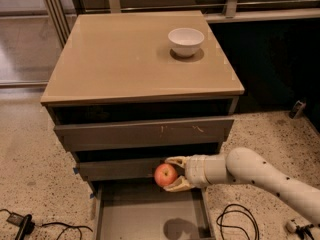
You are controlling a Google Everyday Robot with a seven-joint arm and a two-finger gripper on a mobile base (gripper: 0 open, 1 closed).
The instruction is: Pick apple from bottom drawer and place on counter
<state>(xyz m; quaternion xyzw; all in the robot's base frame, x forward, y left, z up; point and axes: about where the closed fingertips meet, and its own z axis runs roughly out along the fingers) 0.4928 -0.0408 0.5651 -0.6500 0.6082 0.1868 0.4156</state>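
The apple (165,174) is red with a yellowish patch, held in the air in front of the middle drawer front. My gripper (172,174) is shut on the apple, its pale fingers (176,161) above and below it, reaching in from the right on the white arm (260,174). The bottom drawer (145,216) is pulled open below the apple, its flat floor showing only the arm's shadow. The tan counter (125,59) is the cabinet's top, well above the gripper.
A white bowl (186,40) stands at the counter's back right. The scratched drawer front (145,132) and the plain one (115,169) are shut. Black cables (240,221) lie on the speckled floor right and left of the drawer. A dark wall stands to the right.
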